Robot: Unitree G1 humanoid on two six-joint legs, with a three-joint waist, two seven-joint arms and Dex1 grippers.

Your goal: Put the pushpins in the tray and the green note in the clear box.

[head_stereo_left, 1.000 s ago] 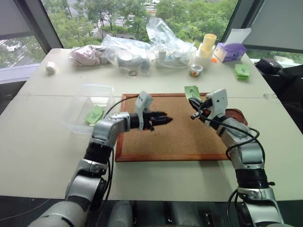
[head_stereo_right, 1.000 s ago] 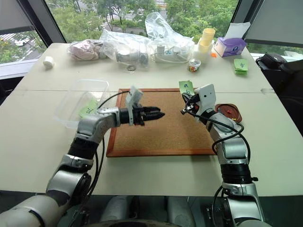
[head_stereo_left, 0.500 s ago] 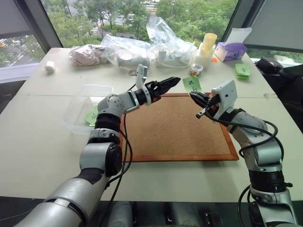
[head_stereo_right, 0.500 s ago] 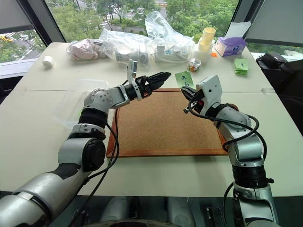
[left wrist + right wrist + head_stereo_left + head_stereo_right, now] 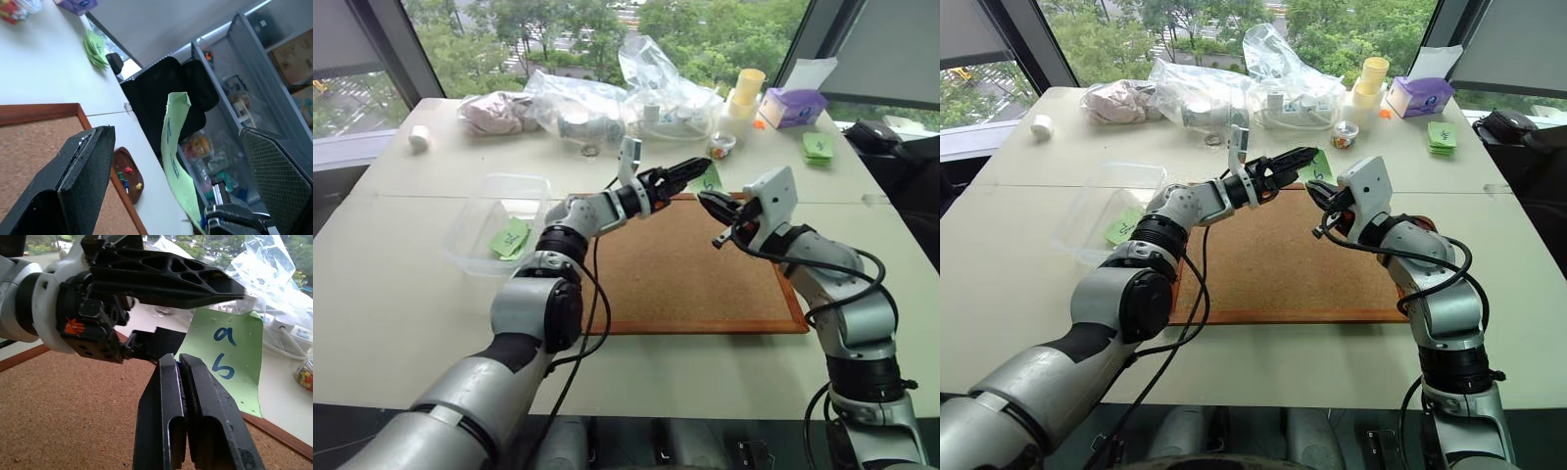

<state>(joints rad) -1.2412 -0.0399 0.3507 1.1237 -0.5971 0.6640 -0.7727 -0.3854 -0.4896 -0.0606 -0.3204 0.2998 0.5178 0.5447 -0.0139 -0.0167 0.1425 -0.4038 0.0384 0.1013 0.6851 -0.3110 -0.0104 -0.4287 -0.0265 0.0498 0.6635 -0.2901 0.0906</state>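
Right gripper (image 5: pixel 180 363): clenched on the lower edge of the green note (image 5: pixel 230 367), holding it up above the far edge of the corkboard (image 5: pixel 690 274). A second ago it held the note lower, close over the board.
Left gripper (image 5: pixel 697 170): fingers spread wide apart, one on either side of the raised note, not closed on it. A second ago it was over the middle of the board, well apart from the note; it has since reached up and across to it.
Green note: in the air between the two grippers, blue marks on its face, curling at the top.
Clear box (image 5: pixel 499 220): on the table left of the corkboard, with another green slip (image 5: pixel 510 238) inside, unchanged.
Tray (image 5: pixel 129 174): on the table just beside the corkboard's right edge.
Pushpins (image 5: pixel 128 177): red, green, blue and yellow heads lying in the tray.
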